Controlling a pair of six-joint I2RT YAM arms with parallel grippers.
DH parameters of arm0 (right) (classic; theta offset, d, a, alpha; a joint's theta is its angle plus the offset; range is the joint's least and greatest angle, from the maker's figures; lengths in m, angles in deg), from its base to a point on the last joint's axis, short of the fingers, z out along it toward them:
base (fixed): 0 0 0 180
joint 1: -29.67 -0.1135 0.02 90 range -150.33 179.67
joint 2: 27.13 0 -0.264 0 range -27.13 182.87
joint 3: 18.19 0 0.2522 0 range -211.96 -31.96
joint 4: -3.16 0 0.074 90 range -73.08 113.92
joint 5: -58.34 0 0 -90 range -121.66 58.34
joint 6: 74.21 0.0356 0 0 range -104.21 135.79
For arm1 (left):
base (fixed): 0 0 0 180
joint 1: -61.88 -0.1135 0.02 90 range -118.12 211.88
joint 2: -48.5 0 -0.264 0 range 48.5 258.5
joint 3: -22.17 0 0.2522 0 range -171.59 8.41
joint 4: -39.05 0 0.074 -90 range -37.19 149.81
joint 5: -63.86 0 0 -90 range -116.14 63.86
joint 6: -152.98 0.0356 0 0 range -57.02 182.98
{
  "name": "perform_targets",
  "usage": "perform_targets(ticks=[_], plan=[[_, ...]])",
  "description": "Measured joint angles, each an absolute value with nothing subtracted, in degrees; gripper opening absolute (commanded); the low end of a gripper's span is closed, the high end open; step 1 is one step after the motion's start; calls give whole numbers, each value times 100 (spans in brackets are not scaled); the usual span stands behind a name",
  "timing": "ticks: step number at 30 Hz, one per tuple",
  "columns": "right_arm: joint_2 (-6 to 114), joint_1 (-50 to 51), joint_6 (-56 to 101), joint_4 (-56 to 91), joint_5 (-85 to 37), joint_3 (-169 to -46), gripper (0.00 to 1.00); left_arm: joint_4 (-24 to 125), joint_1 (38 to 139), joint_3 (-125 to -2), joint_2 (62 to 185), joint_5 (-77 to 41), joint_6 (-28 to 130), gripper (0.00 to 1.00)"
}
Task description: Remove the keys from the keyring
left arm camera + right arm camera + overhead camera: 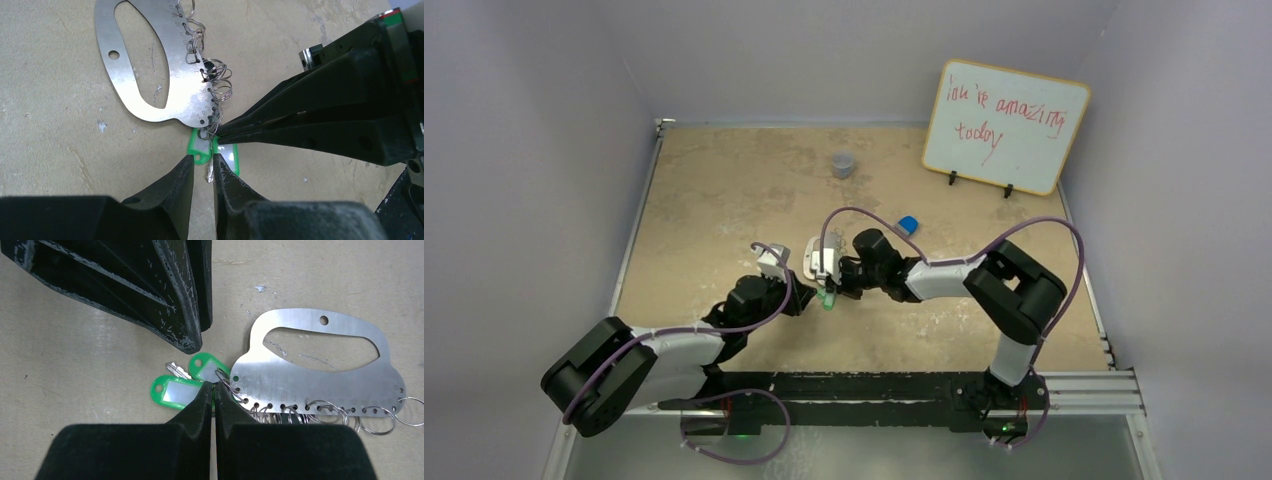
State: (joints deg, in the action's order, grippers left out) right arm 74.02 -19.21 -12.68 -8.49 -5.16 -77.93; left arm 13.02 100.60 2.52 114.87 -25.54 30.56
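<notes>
The keys (172,391) lay on the table (60,150), bunched at the corner of the flat keyring (320,377), and the right gripper (213,386) was pinched tight on them right at that join! The left gripper (202,167) sat just opposite, fingers a narrow gap apart just short of a silver blade, not clamped on it.

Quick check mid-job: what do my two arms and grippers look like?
Both arms have chunky black joints joined by white links: left arm, right arm. A purple cable loops along each. The left gripper and right gripper have tapering black fingers; the left's show whitish scuffs, and the right's body carries red and green edging.
</notes>
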Motion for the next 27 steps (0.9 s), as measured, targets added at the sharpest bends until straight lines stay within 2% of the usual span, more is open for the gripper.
perform_targets(ticks=[7,13,19,27], plan=[[7563,-1985,-1268,-659,-490,-7994,0,1309,10060,252,11443,-2556,3047,18],[7552,-1993,-1189,-589,-481,-7999,20,1309,10060,252,11437,-2556,3038,20],[7413,-1900,-745,-353,-527,-7999,27,1311,10060,252,11434,-2556,2997,23],[6877,-1491,957,-280,-995,-8055,34,1313,10067,252,11397,-2556,2953,27]])
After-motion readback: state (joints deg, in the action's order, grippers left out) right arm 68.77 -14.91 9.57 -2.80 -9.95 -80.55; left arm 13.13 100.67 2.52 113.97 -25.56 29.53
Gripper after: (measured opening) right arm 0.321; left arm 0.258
